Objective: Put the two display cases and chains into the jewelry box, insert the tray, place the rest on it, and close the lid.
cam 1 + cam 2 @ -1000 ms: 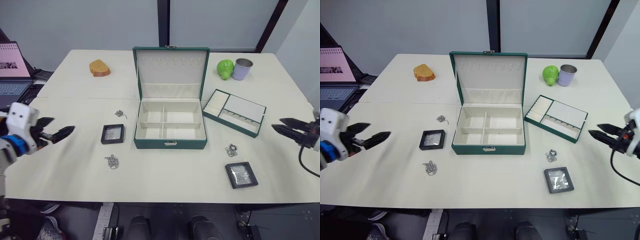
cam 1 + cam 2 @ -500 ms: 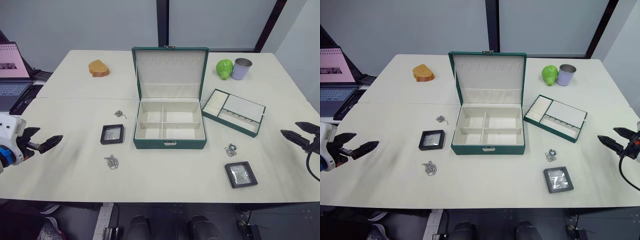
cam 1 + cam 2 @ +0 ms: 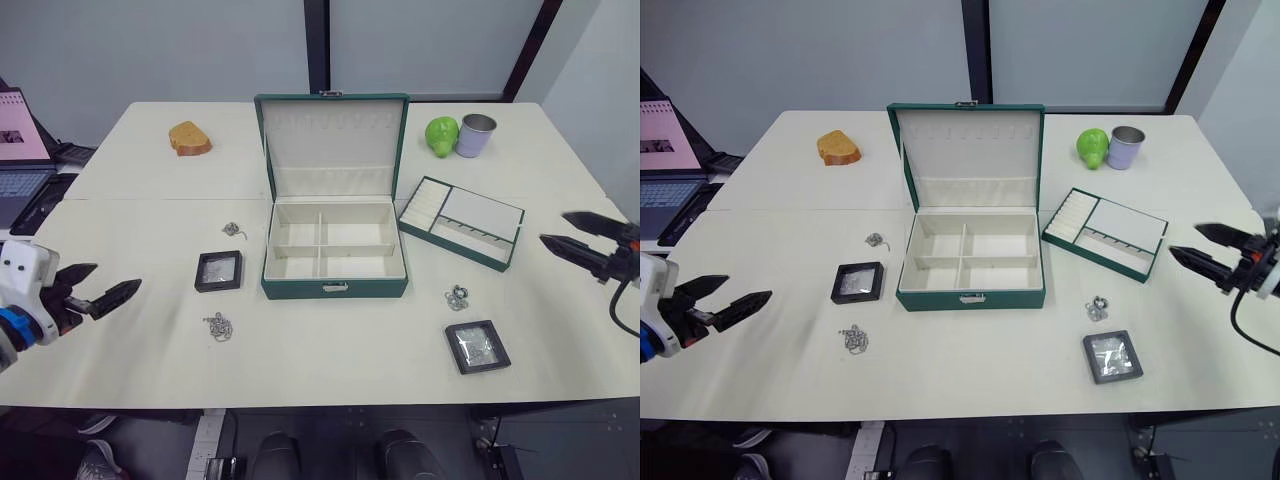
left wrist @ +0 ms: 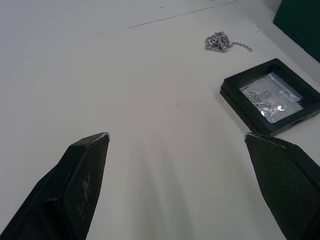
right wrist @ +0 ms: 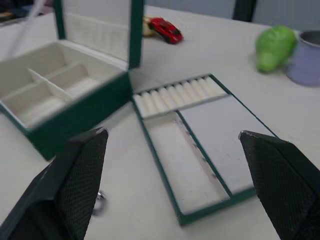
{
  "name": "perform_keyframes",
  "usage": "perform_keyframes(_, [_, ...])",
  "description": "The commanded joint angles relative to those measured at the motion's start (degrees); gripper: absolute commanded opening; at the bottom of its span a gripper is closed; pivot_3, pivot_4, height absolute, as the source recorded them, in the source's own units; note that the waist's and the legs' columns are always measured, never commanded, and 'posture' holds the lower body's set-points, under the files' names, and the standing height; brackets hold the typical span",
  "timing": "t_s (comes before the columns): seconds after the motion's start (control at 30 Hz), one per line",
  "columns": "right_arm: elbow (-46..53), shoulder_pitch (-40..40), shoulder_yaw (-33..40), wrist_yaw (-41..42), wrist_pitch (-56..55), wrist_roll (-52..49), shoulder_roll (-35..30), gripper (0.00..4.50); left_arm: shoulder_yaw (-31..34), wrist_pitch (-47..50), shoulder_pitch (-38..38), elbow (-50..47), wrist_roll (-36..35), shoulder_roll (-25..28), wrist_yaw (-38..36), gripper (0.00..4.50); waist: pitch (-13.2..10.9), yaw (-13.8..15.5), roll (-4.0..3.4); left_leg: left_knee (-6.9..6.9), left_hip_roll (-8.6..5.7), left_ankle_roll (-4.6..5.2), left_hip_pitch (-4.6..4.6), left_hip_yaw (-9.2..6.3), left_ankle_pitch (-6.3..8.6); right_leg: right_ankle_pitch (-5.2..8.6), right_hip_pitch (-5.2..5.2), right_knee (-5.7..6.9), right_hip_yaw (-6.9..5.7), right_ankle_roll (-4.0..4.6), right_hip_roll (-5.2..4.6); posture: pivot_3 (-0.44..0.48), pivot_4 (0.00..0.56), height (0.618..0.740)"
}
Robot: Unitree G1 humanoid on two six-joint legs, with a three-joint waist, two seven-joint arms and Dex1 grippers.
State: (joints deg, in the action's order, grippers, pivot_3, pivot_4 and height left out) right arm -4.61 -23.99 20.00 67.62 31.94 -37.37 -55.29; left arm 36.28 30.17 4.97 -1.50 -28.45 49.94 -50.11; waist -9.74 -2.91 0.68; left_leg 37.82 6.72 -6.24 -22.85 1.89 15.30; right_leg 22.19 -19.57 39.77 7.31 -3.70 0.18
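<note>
The dark green jewelry box (image 3: 334, 288) stands open at the table's centre, its lid (image 3: 331, 145) upright and its cream compartments empty. One display case (image 3: 219, 270) lies left of the box and the other (image 3: 477, 346) lies front right. A chain (image 3: 233, 229) rests behind the left case and another chain (image 3: 221, 325) in front of it. The tray (image 3: 480, 212) lies right of the box, with the silvery rings (image 3: 457, 296) in front of it. My left gripper (image 3: 115, 278) is open and empty, left of the case (image 4: 270, 96). My right gripper (image 3: 553, 227) is open, right of the tray (image 5: 200, 145).
A brown bread-like piece (image 3: 188, 137) sits at the back left. A green fruit (image 3: 441, 135) and a lilac cup (image 3: 477, 134) stand at the back right. A laptop (image 3: 20, 150) is off the table's left end. A red toy car (image 5: 167, 29) lies behind the box.
Both grippers drew outward toward the table's ends, then came back inward, the right one ending closer to the tray. Both stayed open. Nothing on the table moved, and the camera shifted slightly.
</note>
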Motion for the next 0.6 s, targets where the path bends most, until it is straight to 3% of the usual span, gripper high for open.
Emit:
perform_keyframes(0.03, [14.3,-5.3,-4.4,0.6,8.5,-8.8,0.2,4.45,1.3,0.5,3.9,-8.2,-1.7,-2.7,1.4,4.5,0.0,0.1,0.01,0.0,0.0,0.0,0.0,-0.02,0.0,0.0,0.01,0.0,-0.02,0.0,0.0,0.0,0.15,0.74])
perform_keyframes(0.17, [19.7,-11.7,-10.0,0.7,11.2,-12.0,3.2,4.45,-0.1,0.7,7.6,-15.3,-2.3,-7.6,4.2,4.5,0.0,0.7,0.17,0.01,-0.02,0.01,-0.04,-0.08,0.02,0.0,0.07,-0.14,-0.09,0.0,-0.04,0.0,0.15,0.74])
perform_keyframes(0.33, [19.4,-18.1,-16.5,2.4,9.4,-9.4,7.0,4.45,-4.6,-3.5,12.2,-20.0,0.7,-14.4,7.4,4.5,0.0,1.3,0.23,0.04,-0.06,0.22,-0.05,-0.11,0.13,0.0,0.03,-0.15,-0.13,0.0,-0.1,0.0,0.15,0.74])
perform_keyframes(0.6, [18.2,-20.5,-22.8,6.8,5.6,-4.7,9.8,4.45,-14.9,-8.2,14.3,-26.1,6.5,-20.9,13.6,4.5,0.0,1.2,0.32,0.05,-0.06,0.23,-0.03,-0.08,0.14,-0.01,0.05,-0.15,-0.08,0.01,-0.1,0.0,0.15,0.74])
